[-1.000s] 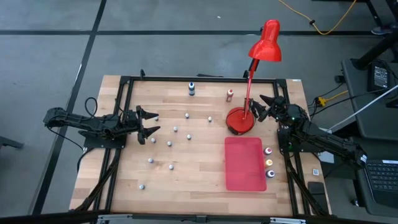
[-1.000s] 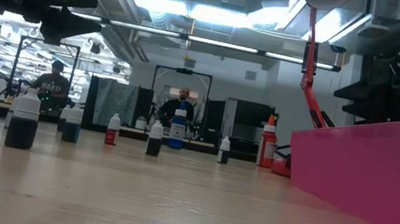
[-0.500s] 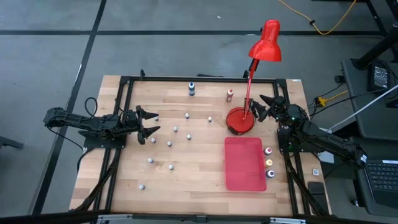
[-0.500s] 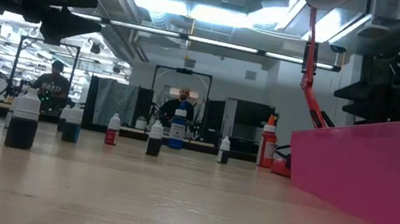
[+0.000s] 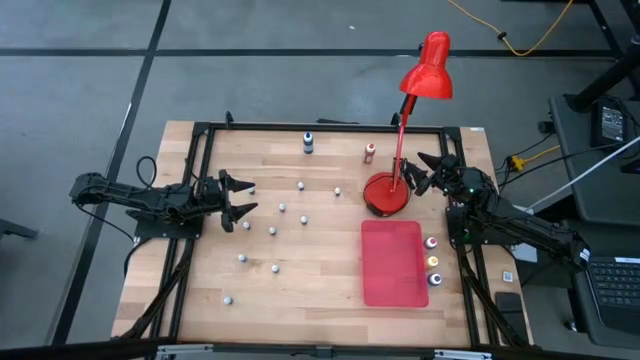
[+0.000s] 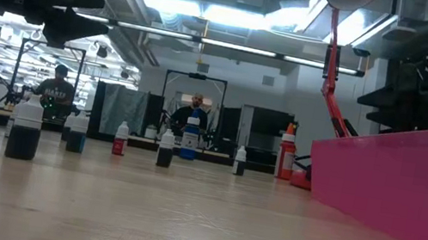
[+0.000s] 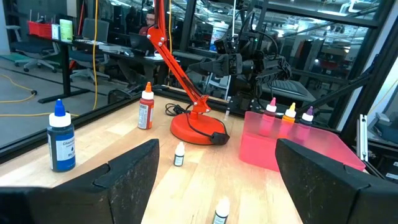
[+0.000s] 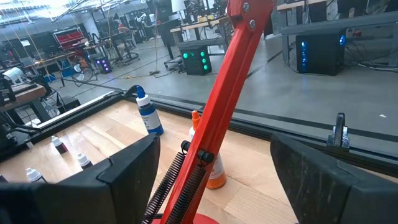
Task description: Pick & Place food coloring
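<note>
The food coloring bottles stand upright on their bases across the wooden table. A blue one [image 5: 308, 144] and a red one [image 5: 369, 151] are near the far edge. Several tiny whitish ones [image 5: 272, 231] are scattered over the left half. Three coloured ones [image 5: 433, 262] line the right side of the red mat [image 5: 393, 262]. My left gripper [image 5: 243, 197] hangs open at the table's left side, level, with nothing between its fingers [image 7: 130, 180]. My right gripper [image 5: 425, 172] hangs open at the far right, beside the lamp, also holding nothing.
A red desk lamp stands on its round base [image 5: 386, 194] just beyond the mat, with its slanted arm [image 8: 217, 106] right in front of my right gripper. A black frame [image 5: 200, 130] rims the table. The near middle of the table has bare wood [image 5: 310, 290].
</note>
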